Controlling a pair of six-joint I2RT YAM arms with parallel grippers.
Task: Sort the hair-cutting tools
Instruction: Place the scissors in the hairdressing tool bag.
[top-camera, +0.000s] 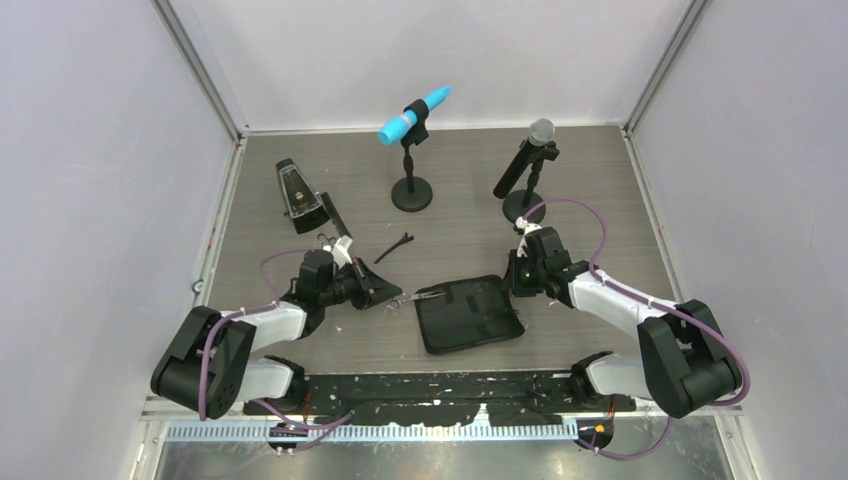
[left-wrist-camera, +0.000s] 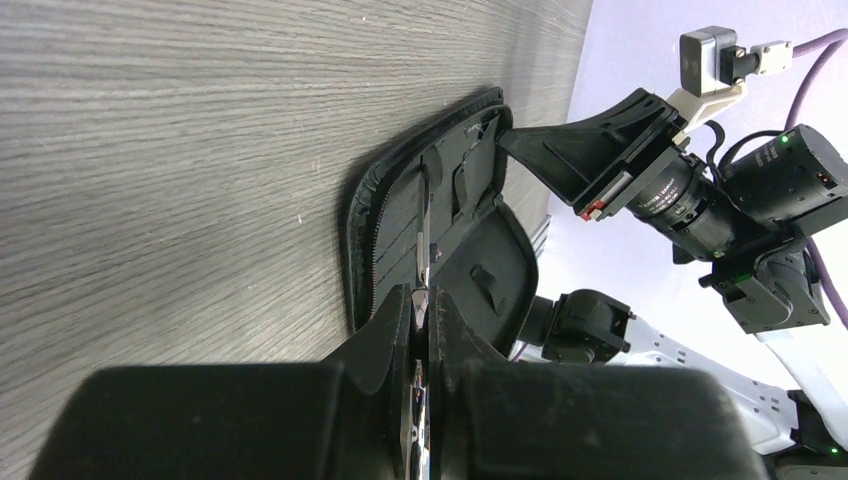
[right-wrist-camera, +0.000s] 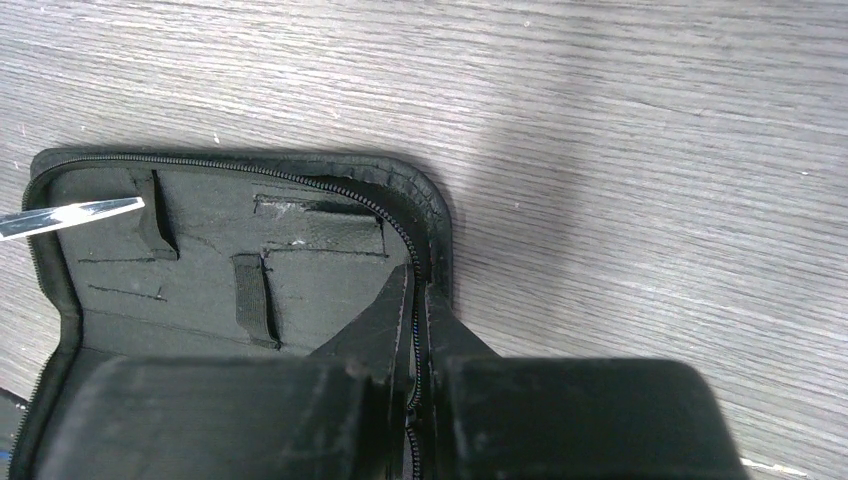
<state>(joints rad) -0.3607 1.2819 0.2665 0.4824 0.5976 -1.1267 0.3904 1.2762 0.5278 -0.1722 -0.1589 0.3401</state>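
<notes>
My left gripper (top-camera: 396, 298) is shut on a pair of silver scissors (top-camera: 425, 293), and their blades reach over the left edge of the open black zip case (top-camera: 470, 314). In the left wrist view the gripper (left-wrist-camera: 421, 300) pinches the scissors (left-wrist-camera: 423, 235), which point into the case (left-wrist-camera: 480, 270). My right gripper (top-camera: 517, 283) is shut on the case's right zip edge. It shows the same in the right wrist view (right-wrist-camera: 415, 295), with the scissor tip (right-wrist-camera: 75, 215) at the case's (right-wrist-camera: 200, 270) far corner. A black hair clip (top-camera: 395, 247), a second pair of scissors (top-camera: 325, 239) and the black comb (top-camera: 336, 214) lie on the table.
A black metronome (top-camera: 296, 196) stands at the back left beside the comb. Two microphone stands are at the back, one with a blue mic (top-camera: 412, 115) and one with a black mic (top-camera: 527, 165). Grey walls enclose the table on three sides.
</notes>
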